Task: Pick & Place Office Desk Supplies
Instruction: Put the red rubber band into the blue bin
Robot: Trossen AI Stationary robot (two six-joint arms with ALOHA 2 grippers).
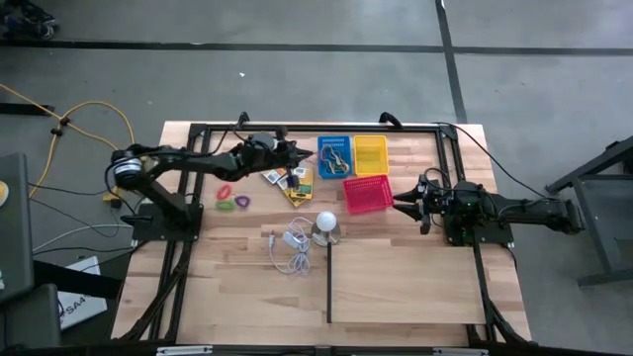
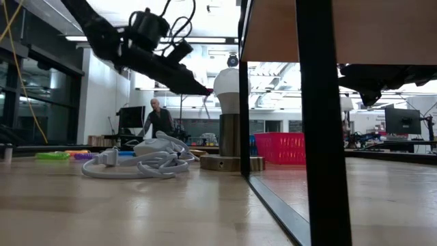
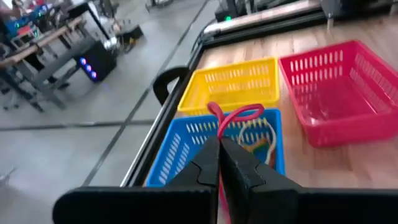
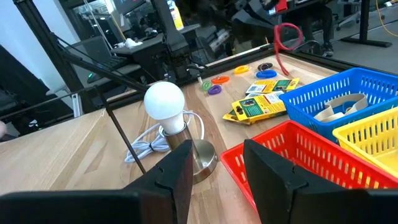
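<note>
My left gripper (image 1: 311, 158) reaches in from the table's left and is shut on a red rubber band (image 3: 239, 114), just left of the blue basket (image 1: 333, 156). In the right wrist view the band (image 4: 285, 37) hangs in the air above the desk. On the wood lie yellow-and-green packets (image 1: 294, 181) and coloured rings (image 1: 232, 198). Tan bands (image 3: 256, 135) lie in the blue basket. My right gripper (image 1: 407, 201) waits open at the right of the red basket (image 1: 367, 194), holding nothing. My left gripper pinches the red rubber band between its two fingertips (image 3: 211, 155), at one end of the loop (image 3: 216, 126). The fingers come nearly level from the table's left. The rest of the loop sticks out beyond them, slack and lifted clear of the desk.
A yellow basket (image 1: 371, 153) stands right of the blue one. A white bulb on a silvery base (image 1: 326, 223) and a coiled white cord (image 1: 292, 249) sit near the middle. A black upright frame (image 2: 321, 123) edges a raised board at the near right. A person (image 2: 158, 119) stands far behind.
</note>
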